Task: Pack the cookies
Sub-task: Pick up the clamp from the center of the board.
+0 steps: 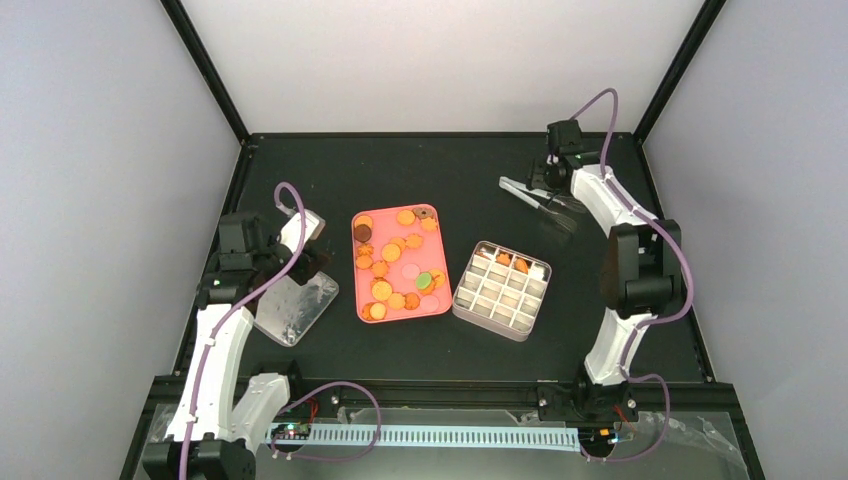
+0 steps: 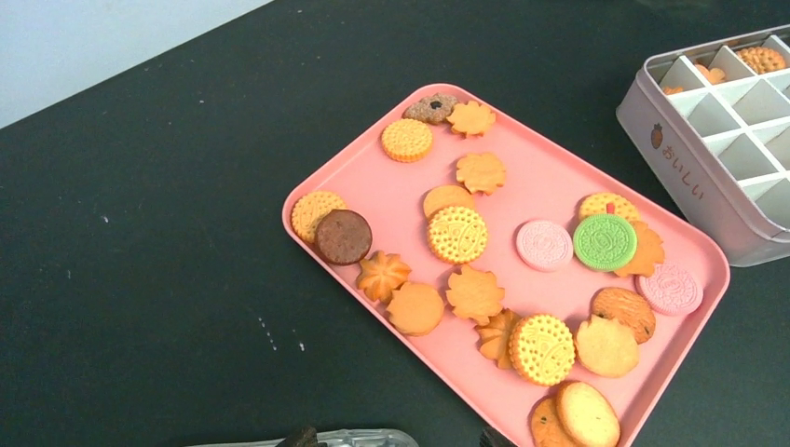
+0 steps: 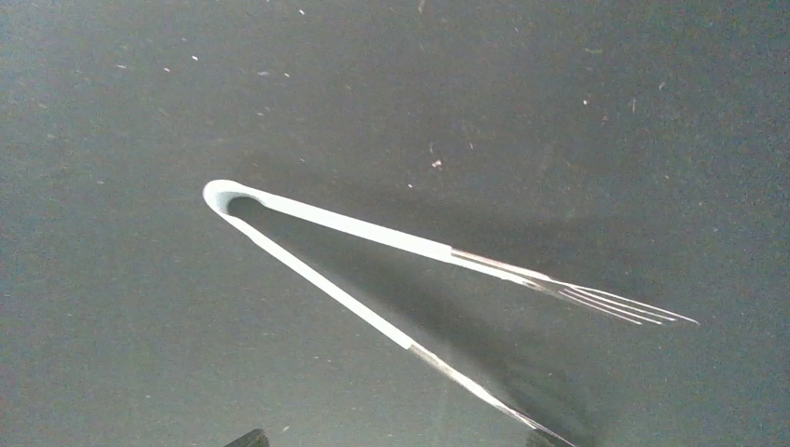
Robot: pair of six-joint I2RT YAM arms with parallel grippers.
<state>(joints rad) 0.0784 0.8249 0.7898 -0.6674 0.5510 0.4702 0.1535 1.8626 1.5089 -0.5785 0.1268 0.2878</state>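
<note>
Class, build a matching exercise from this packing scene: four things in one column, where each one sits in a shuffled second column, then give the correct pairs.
Things
1. cookies
2. tongs
3. compartment box
4. clear lid

Places
A. under the left gripper, on the left of the table
B. right of the pink tray
C. mostly on the pink tray
D. on the bare table, below the right gripper

Pairs: 1-C, 2-D, 3-B, 4-A

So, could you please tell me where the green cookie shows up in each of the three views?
Top external: green cookie near the pink tray's right edge, lower half.
Left wrist: right of centre, overlapping orange cookies.
Right wrist: not in it; only the tongs.
Shared landmark: the white divided box, right of the tray, upper right in the left wrist view.
</note>
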